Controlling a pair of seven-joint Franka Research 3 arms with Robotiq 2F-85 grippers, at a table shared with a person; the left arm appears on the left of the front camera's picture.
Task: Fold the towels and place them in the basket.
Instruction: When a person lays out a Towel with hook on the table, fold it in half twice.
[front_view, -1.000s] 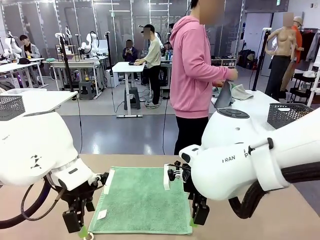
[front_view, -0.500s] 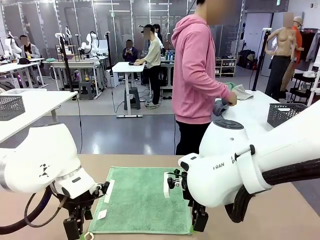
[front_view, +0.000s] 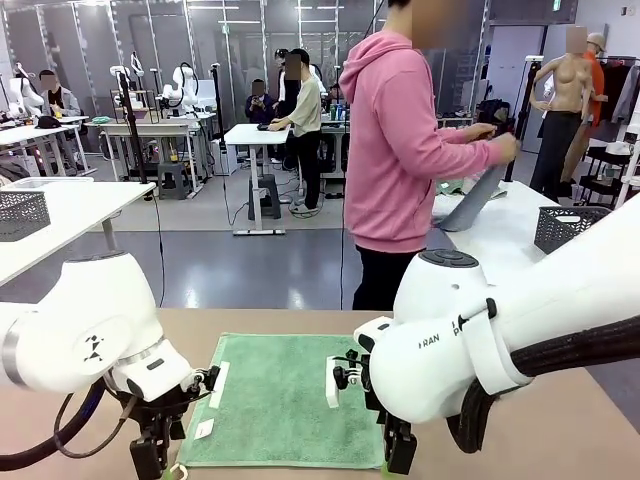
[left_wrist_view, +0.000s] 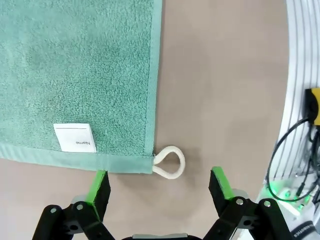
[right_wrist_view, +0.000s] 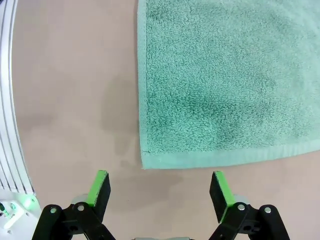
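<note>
arms: both sunk lower toward mint green towel (front_view: 285, 400), flat on tabletop (left_wrist_view: 225, 75)
fingers: left gripper (left_wrist_view: 160, 182), right gripper (right_wrist_view: 161, 182) spread wide, empty, over near corners
task: corner pinch looks imminent; fold not started

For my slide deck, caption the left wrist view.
Open left end effector at the corner loop of the mint towel on the table.
</note>
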